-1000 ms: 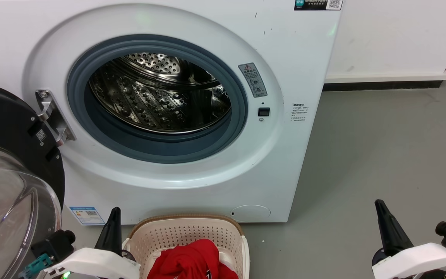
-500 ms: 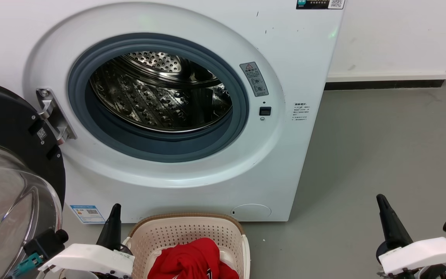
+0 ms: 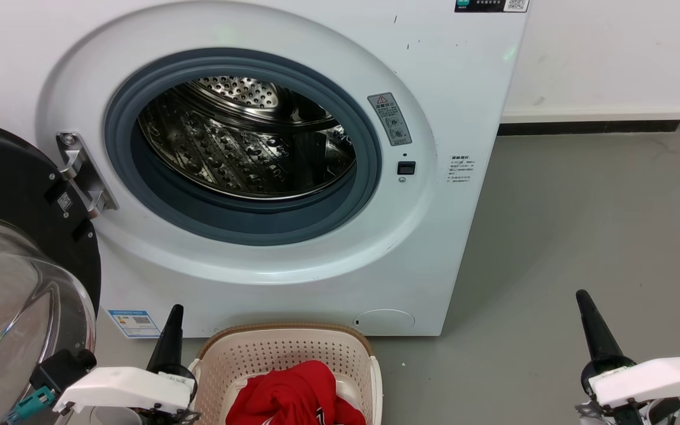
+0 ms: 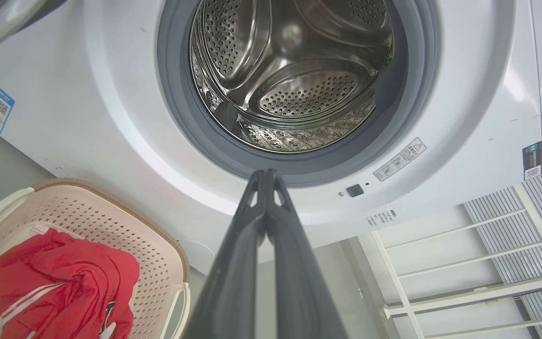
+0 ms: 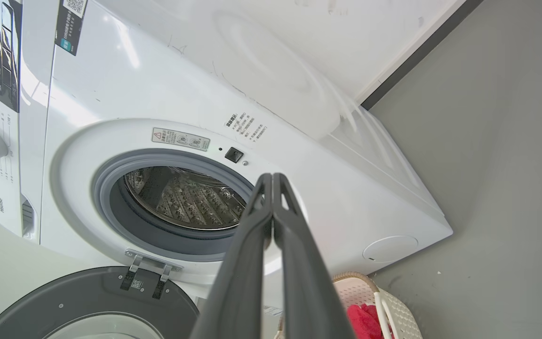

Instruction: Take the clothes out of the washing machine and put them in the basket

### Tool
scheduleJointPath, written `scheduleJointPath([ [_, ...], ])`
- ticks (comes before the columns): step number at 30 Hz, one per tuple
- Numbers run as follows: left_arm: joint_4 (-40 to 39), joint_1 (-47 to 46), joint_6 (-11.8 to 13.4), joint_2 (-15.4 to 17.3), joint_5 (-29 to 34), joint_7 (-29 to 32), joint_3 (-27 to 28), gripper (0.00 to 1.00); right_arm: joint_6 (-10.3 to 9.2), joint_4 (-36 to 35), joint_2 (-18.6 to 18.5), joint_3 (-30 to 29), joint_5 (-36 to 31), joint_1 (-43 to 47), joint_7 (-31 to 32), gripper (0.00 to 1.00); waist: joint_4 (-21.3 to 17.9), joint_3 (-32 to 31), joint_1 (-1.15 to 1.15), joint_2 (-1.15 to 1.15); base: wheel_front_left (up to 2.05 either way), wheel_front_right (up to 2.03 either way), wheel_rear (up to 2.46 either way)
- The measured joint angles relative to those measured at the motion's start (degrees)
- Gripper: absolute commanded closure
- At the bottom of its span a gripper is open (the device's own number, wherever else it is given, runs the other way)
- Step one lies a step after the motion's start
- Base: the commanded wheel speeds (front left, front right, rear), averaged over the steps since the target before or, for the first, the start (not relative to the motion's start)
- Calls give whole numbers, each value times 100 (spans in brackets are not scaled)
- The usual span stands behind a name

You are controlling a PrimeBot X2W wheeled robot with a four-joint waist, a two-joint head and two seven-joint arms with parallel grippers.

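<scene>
Jaws pressed together, the right gripper (image 5: pixel 272 178) faces the open washing machine (image 5: pixel 111 136) beside the basket (image 5: pixel 405 322).

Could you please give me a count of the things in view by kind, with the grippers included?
Washing machine: 1
Basket: 1
Red clothes, one heap in the basket: 1 (how many garments it holds cannot be told)
Grippers: 2, left gripper and right gripper, jaws shut
Total: 5
</scene>
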Motion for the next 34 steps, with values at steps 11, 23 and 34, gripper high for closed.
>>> scheduleJointPath([
  [11, 122, -98, -79, -24, -693, 94, 69, 100, 0, 133, -4, -40, 736, -94, 73, 100, 17, 20, 0, 0, 0, 0, 0],
  [23, 253, -224, -180, -51, -1477, 194, 165, 100, 0, 275, -5, -86, 1571, -240, 144, 100, 38, 46, 0, 0, 0, 0, 0],
  [34, 353, -303, -240, -76, -2034, 270, 226, 100, 0, 370, -4, -120, 2154, -345, 198, 100, 54, 67, 0, 0, 0, 0, 0],
])
